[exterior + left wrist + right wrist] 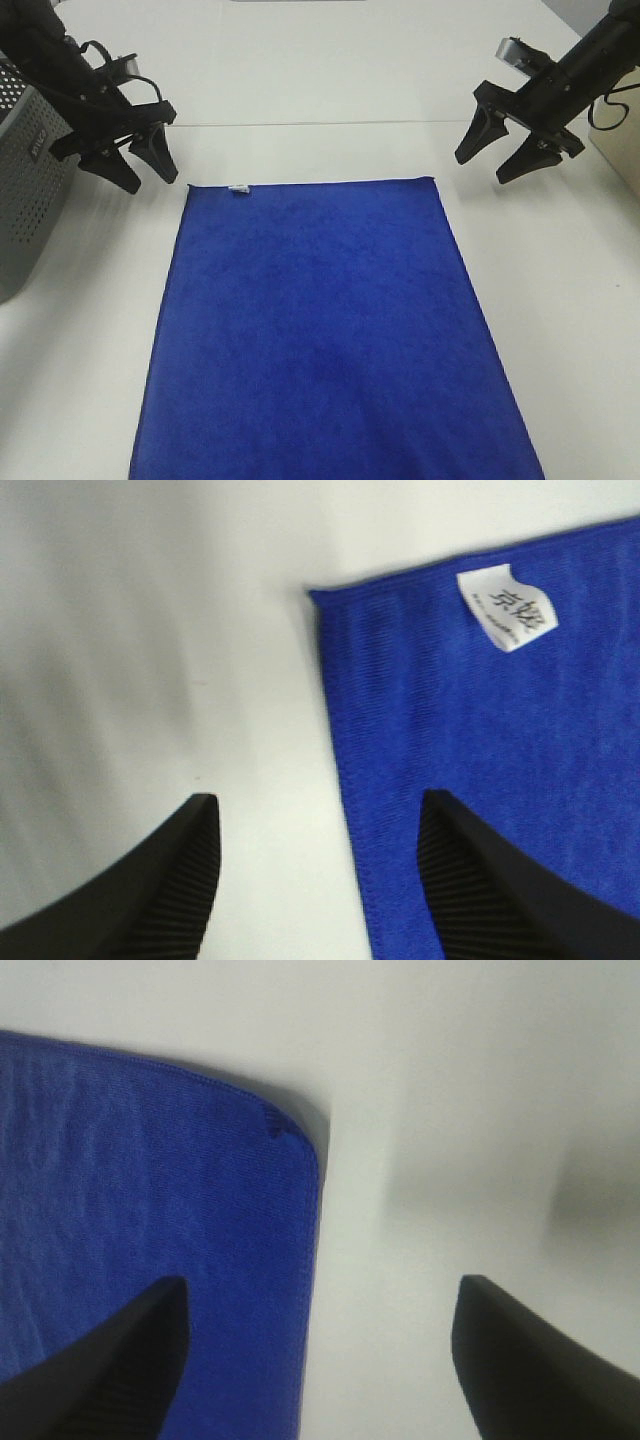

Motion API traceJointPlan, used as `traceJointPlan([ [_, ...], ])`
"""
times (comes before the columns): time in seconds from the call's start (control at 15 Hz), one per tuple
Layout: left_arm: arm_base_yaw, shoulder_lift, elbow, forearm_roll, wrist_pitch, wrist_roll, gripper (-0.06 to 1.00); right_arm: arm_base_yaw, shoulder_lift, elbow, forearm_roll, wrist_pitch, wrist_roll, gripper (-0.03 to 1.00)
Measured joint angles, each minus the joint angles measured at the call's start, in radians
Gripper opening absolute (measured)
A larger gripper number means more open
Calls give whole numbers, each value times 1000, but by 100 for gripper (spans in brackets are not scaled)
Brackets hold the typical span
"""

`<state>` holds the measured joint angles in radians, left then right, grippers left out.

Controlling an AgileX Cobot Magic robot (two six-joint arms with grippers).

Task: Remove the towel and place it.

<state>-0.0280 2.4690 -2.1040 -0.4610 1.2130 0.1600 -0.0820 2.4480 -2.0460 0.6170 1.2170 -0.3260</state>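
Looks like pre-grab: towel (330, 330) lies flat on the counter (330, 80), left gripper (150, 180) and right gripper (482, 170) hover open and empty at its tag-end corners, so next they'd probably drop and pinch.

1 blue towel (330, 330) w/ 1 white tag (238, 188). 1 grey perforated basket (25, 190). 2 robot arms, left arm (50, 60) & right arm (600, 50), ea. w/ 1 pair of jaws. White desk (560, 300): 1, poss. 2 (seam).
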Motion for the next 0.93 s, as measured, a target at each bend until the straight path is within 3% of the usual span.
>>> traceJointPlan([
  [0.93,21,82,-6,-40,-44,43,56,0,75,-3,3,0,-30,72],
])
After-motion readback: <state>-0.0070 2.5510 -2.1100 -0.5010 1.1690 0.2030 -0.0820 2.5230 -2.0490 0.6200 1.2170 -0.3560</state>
